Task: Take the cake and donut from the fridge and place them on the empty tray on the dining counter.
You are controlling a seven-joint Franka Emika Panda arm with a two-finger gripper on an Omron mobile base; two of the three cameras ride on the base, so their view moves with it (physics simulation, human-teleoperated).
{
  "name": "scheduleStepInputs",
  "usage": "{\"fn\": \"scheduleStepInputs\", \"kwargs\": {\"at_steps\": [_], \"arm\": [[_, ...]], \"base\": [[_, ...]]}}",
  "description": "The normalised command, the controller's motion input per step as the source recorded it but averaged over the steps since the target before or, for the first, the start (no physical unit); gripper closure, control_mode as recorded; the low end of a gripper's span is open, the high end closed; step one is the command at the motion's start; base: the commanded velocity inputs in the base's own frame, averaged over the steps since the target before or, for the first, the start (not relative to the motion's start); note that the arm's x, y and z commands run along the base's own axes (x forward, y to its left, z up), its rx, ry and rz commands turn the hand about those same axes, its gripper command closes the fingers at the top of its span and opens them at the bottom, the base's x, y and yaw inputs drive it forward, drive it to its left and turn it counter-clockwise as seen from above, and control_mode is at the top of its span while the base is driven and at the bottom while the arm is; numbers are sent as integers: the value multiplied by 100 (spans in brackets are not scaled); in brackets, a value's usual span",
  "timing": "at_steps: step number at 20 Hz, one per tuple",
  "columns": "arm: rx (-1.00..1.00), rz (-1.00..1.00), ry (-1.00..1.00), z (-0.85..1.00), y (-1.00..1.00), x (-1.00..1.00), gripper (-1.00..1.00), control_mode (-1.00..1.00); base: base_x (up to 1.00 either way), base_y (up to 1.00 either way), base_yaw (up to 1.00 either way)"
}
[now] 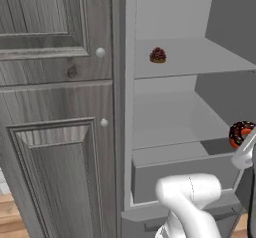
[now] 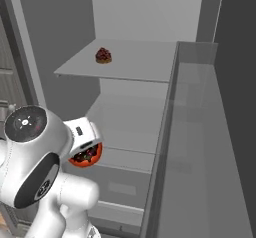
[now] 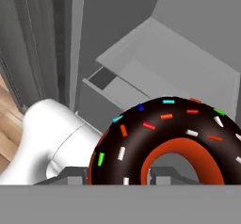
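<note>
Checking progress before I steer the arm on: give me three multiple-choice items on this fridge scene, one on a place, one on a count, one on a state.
1. Where is the tiny dark-brown chocolate cake?
A. upper shelf of the open grey fridge
B. in the drawer
C. in the gripper

2. How many pastries are in sight?
A. one
B. two
C. three

3. What is the state of the chocolate-glazed ring donut with sprinkles?
A. lying on a shelf
B. held in the gripper
C. in the drawer

Answers:
1 A, it sits alone on the upper shelf.
2 B, cake plus donut.
3 B, it hangs at the hand, clear of the shelves.
</note>
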Motion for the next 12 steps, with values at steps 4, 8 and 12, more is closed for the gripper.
{"fn": "scheduleStepInputs", "kwargs": {"at_steps": [4,8,12], "arm": [[0,0,0,0,0,0,100,100],[0,0,0,0,0,0,100,100],[0,0,0,0,0,0,100,100]], "base": [[-14,29,8],[-1,45,2],[-16,42,0]]}}
